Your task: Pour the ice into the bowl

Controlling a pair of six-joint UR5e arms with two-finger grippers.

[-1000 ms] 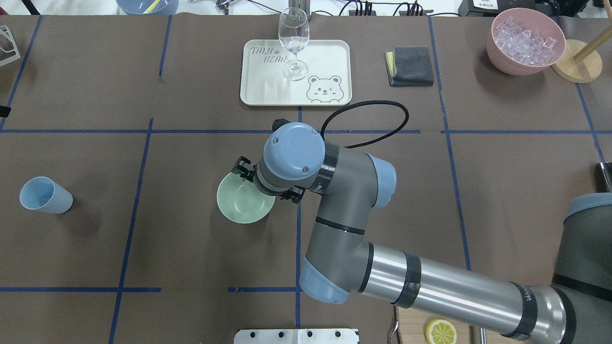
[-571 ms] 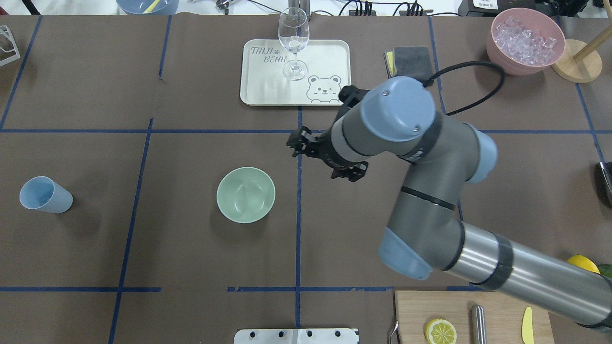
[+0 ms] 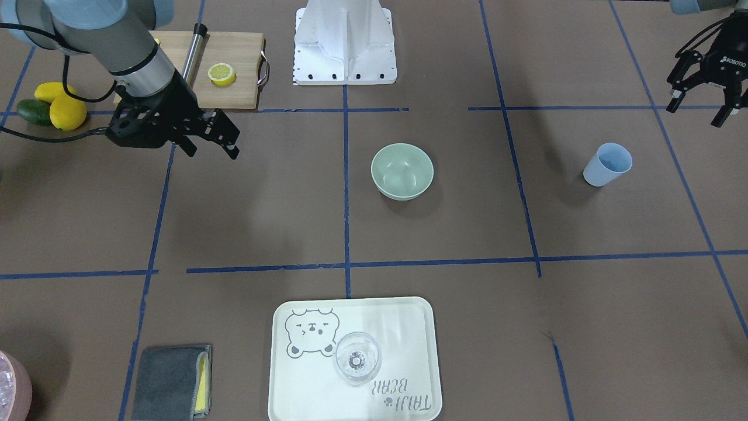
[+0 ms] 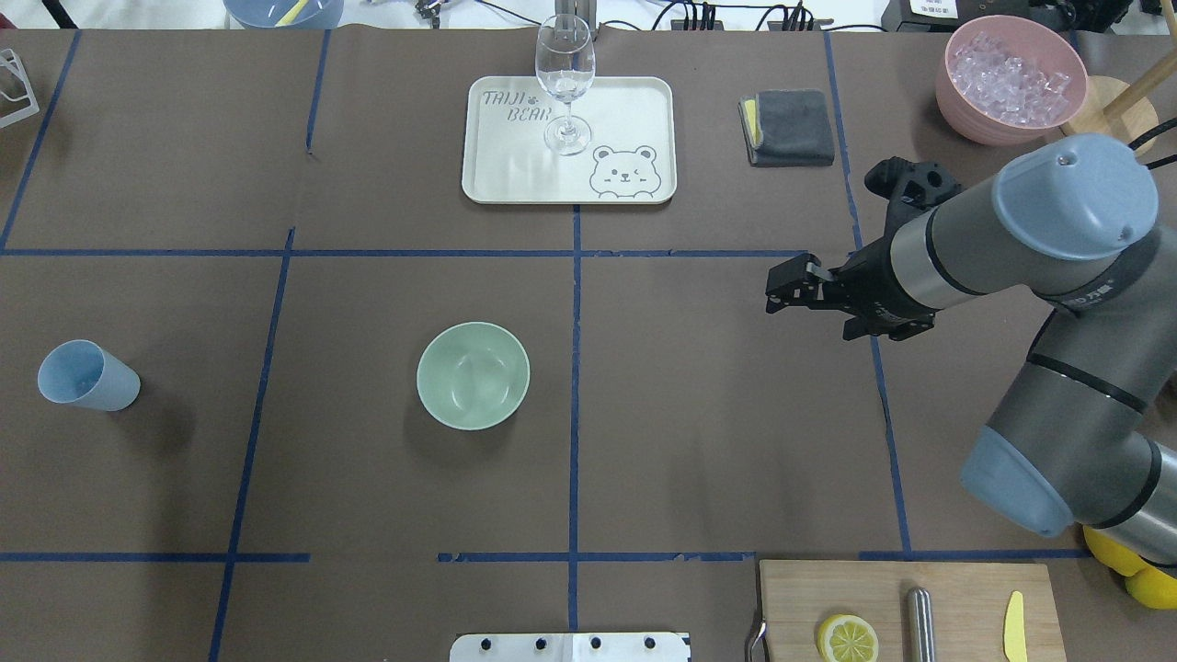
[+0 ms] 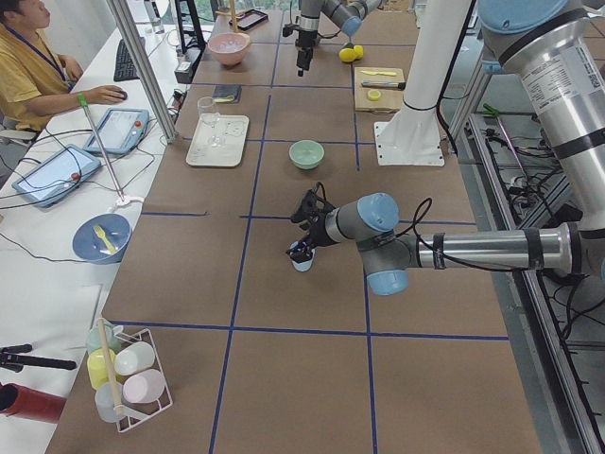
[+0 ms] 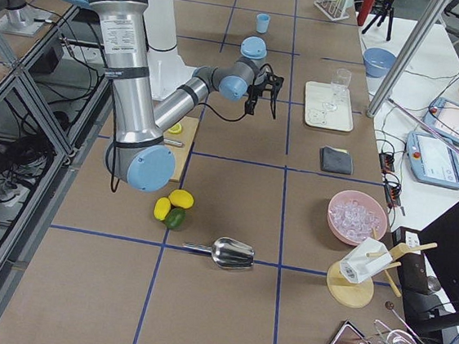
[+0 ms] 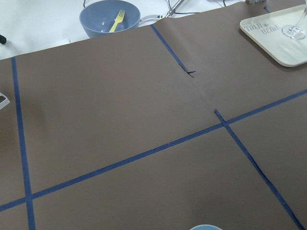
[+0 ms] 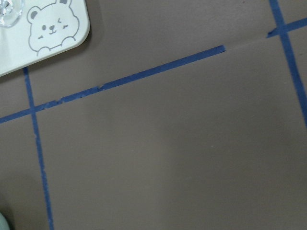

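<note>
Fingers apart, empty — right gripper (image 4: pixel 780 290) at three o'clock, left gripper (image 3: pixel 695 115) by the cup (image 3: pixel 608 164) at nine. The bowl (image 4: pixel 473 375) sits centre; ice (image 4: pixel 1011 74) fills the tub (image 4: pixel 956 115) at two. An off-centre grab could topple the cup.

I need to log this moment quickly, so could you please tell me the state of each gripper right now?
Left gripper: open, holding nothing.
Right gripper: open, holding nothing.
</note>
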